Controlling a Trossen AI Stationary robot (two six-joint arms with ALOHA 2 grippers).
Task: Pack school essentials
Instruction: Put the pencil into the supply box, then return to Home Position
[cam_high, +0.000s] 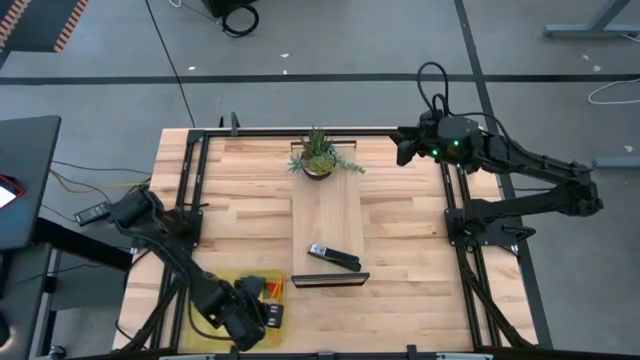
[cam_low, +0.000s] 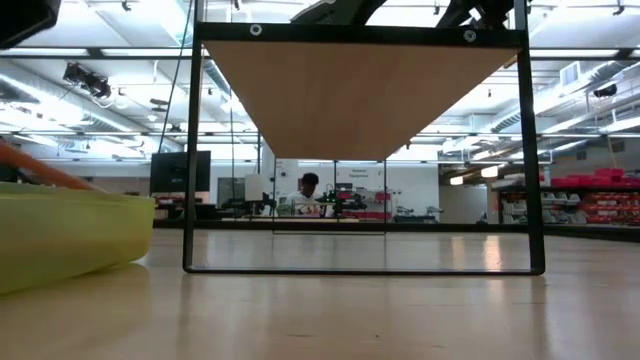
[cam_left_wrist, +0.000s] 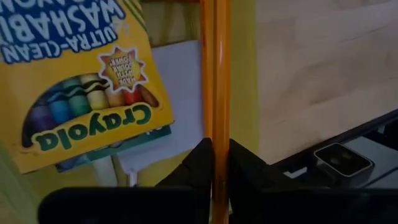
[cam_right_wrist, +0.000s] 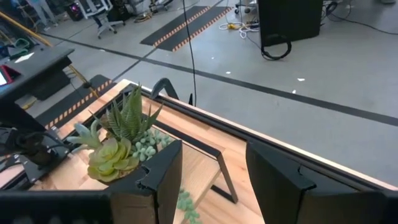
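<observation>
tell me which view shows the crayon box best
The left wrist view: the crayon box fills it, label readable, lying in the yellow tray. The high view hides it behind the left arm; the low and right wrist views miss it.

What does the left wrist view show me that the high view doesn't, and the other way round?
Only the left wrist view: the crayon box print and the left gripper jaws shut on an orange pencil. Only the high view: the potted plant, the black stapler, and the right gripper parked by the plant. Both show the yellow tray at the table's near-left corner.
</observation>
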